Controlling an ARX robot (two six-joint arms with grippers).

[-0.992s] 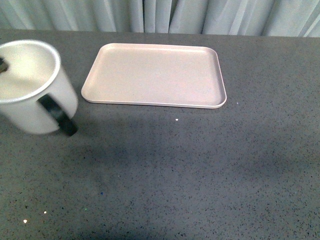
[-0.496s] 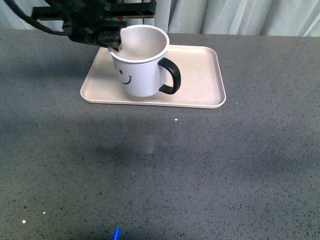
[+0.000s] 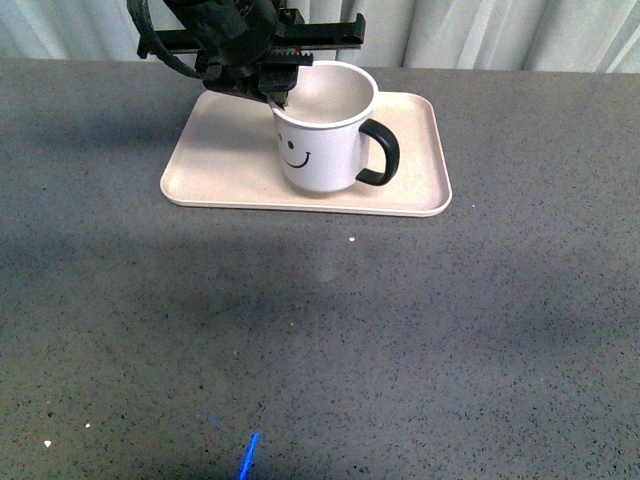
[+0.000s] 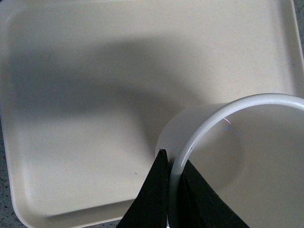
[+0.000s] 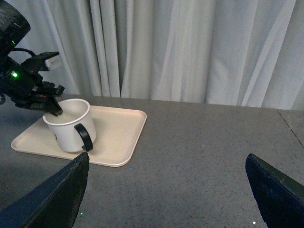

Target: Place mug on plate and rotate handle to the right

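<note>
At the far middle of the grey speckled surface [image 3: 350, 330], toward 12 o'clock in the front view, lies the plate [image 3: 215, 160], and the mug [image 3: 322, 150] is upright over its right-of-centre part. Its base looks set on the plate, though contact cannot be told for sure. The handle [image 3: 382, 152] points to about 3 o'clock, and the black smiley face is turned toward 7 o'clock. The left fingers [image 3: 282, 92] pinch the mug's rim at about 10 o'clock. In the left wrist view, one black finger [image 4: 152, 199] sits outside the wall and the other inside, with the white rim [image 4: 223, 114] clamped between them. The dark body of the left arm [image 3: 230, 35] hangs over the plate's far edge, across the mug from the handle. The wider, bare stretch of plate lies at 9 o'clock of the mug, with a narrower strip at 3 o'clock between the handle and the raised rim. The right fingers [image 5: 57, 199] are spread wide, well apart from the plate, over the surface. The mug [image 5: 66, 128] and its handle [image 5: 84, 137] show far beyond them. A pale pleated curtain [image 3: 470, 30] closes off the back at 12 o'clock. A tiny white speck [image 3: 352, 239] lies just beyond the plate's near rim at 6 o'clock, and a short blue streak [image 3: 250, 460] shows near the surface's front edge.
</note>
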